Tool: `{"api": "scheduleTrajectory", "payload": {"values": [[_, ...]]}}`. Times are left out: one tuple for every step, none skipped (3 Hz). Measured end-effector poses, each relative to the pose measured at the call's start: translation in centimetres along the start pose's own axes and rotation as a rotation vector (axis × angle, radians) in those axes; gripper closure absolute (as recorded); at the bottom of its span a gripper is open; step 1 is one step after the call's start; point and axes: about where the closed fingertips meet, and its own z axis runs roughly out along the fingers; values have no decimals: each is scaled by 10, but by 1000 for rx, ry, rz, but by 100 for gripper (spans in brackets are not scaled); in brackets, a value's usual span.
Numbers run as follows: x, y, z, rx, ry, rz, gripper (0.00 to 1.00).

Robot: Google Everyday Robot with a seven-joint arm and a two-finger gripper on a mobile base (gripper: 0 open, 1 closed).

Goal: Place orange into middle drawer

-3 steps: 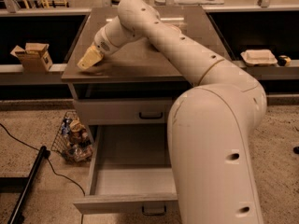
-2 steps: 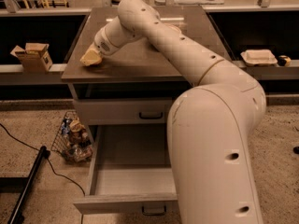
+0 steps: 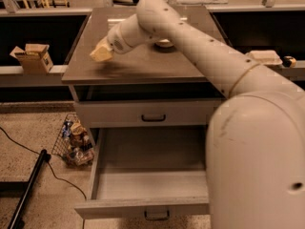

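The middle drawer (image 3: 143,185) is pulled open at the bottom of the view, and its grey interior holds nothing that I can see. My gripper (image 3: 101,53) hangs just above the left part of the cabinet top (image 3: 143,66), at the end of the arm reaching in from the right. The orange is not in view. Part of a white bowl (image 3: 164,44) shows behind the arm on the cabinet top.
The drawer above (image 3: 152,113) is closed. A wire basket of packets (image 3: 74,142) sits on the floor left of the cabinet, and a dark pole (image 3: 26,190) lies beside it. A cardboard box (image 3: 32,56) is on the left ledge. My own arm fills the right side.
My gripper has moved slightly right and up over the cabinet top. The drawer has not moved.
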Motion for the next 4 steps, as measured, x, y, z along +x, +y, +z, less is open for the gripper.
{"api": "scheduleTrajectory", "payload": {"values": [[7, 15, -41, 51, -82, 52, 100], [47, 46, -72, 92, -165, 160, 100], [46, 46, -71, 91, -164, 157, 100], [49, 63, -67, 49, -161, 95, 100]]}}
